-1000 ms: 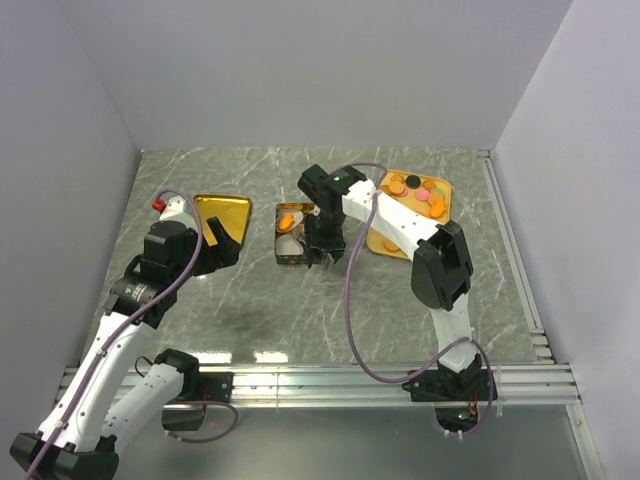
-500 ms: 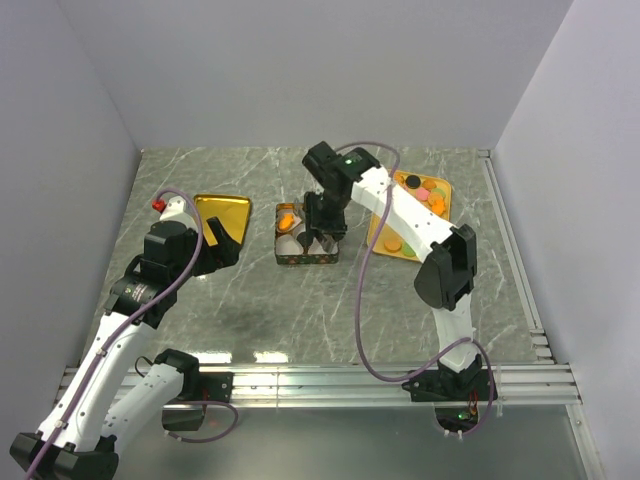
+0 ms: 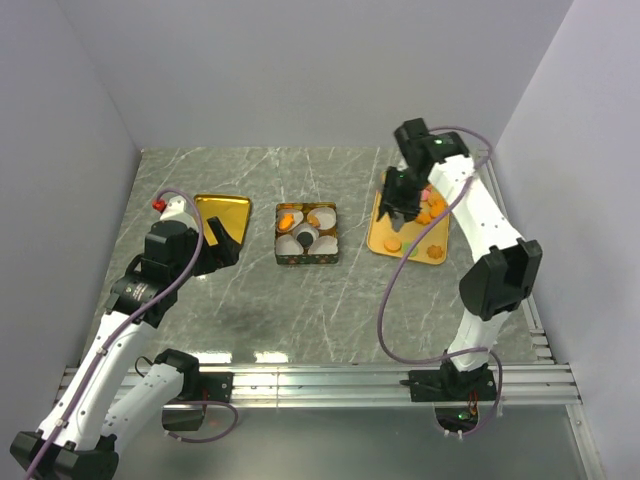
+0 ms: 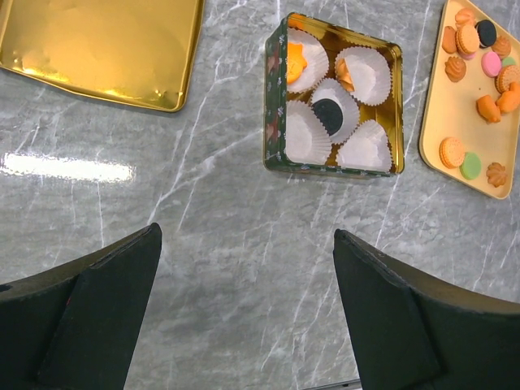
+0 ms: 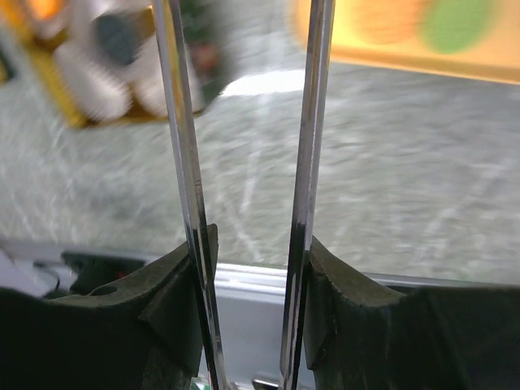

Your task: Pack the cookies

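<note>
Several cookies (image 3: 432, 205), mostly orange, lie on a yellow tray (image 3: 385, 240) at the right. They also show in the left wrist view (image 4: 487, 61). A green tin (image 3: 306, 258) holds white paper cups. One orange cookie (image 4: 294, 63), a second orange one (image 4: 347, 77) and a dark brown one (image 4: 328, 114) sit in cups. My right gripper (image 3: 400, 208) hovers over the tray's left part, shut on metal tongs (image 5: 313, 122) whose blades stand apart with nothing between them. My left gripper (image 4: 246, 233) is open and empty above the bare table, near of the tin.
A gold lid (image 3: 222, 213) lies left of the tin, also in the left wrist view (image 4: 97, 49). The right wrist view shows the tin (image 5: 106, 73) blurred at upper left and a green cookie (image 5: 455, 24) on the tray at upper right. Walls enclose the marble table.
My right arm has swung from over the tin to the right, over the yellow tray. The dark brown cookie now lies uncovered in the tin's middle cup. The left arm has not moved.
</note>
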Robot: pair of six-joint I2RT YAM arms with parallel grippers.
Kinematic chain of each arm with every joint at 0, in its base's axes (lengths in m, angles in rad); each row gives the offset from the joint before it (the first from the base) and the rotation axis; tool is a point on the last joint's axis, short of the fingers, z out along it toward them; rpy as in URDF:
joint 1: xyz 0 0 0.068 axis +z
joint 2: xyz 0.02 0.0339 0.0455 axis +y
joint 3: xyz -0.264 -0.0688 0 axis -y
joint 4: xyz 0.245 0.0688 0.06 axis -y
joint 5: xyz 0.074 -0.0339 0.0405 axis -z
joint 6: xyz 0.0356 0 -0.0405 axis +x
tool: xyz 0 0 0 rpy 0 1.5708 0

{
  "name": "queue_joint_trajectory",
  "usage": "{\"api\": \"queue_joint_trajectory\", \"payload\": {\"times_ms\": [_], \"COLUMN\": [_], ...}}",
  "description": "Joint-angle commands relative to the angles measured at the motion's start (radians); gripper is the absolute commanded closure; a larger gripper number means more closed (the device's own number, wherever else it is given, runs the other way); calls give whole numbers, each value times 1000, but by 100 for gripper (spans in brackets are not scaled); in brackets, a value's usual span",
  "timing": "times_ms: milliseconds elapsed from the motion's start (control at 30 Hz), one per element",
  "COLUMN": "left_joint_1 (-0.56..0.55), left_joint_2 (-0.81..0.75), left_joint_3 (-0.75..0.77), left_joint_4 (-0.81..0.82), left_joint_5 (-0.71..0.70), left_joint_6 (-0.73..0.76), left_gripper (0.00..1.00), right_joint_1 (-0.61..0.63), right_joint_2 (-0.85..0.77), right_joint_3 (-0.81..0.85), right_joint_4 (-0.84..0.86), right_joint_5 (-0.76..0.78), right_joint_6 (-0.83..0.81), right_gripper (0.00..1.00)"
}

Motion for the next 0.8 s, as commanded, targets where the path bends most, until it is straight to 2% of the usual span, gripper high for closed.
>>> {"api": "queue_joint_trajectory", "payload": {"times_ms": [0, 200, 767], "left_joint_1": [-5, -3, -3], "left_joint_2": [3, 0, -32], "left_joint_3": [7, 6, -2], "left_joint_4": [15, 14, 14], "left_joint_5": [-9, -16, -64], "left_joint_6": [1, -2, -15], "left_gripper": [7, 7, 5], "right_joint_1": [-72, -140, -157], "right_joint_2": [-70, -2, 300], "right_joint_3": [-71, -66, 216], "right_joint_4": [-11, 25, -18], "right_joint_5": [19, 15, 77], "right_joint_6": [-65, -96, -124], "right_gripper": [51, 51, 52]}}
